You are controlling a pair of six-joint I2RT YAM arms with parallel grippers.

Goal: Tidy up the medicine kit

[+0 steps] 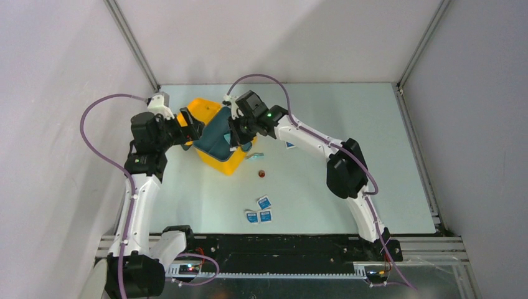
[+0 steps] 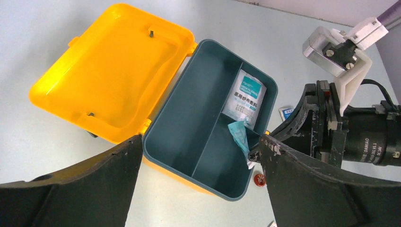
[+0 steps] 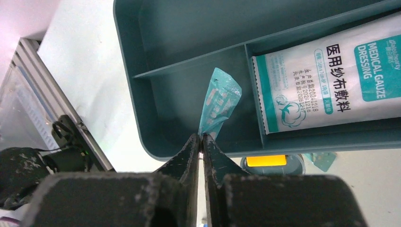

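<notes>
The medicine kit (image 1: 231, 163) is a yellow box standing open, its lid (image 2: 113, 71) thrown back flat. A dark teal divided tray (image 2: 189, 127) sits in its top. One compartment holds a white gauze dressing pack (image 3: 326, 80). My right gripper (image 3: 202, 139) is shut on the bottom corner of a small teal packet (image 3: 218, 101), which hangs over the tray's near compartment. My left gripper (image 2: 201, 141) is wide open high up by the open lid and holds nothing. In the top view the left gripper (image 1: 193, 128) is at the kit's left side, the right gripper (image 1: 235, 140) over the tray.
A small red cap (image 1: 261, 174) lies on the table beside the kit. Three blue-and-white sachets (image 1: 259, 212) lie nearer the arm bases, and another sachet (image 1: 290, 145) sits under the right arm. A second teal packet (image 3: 324, 160) lies by the kit's latch (image 3: 267, 161).
</notes>
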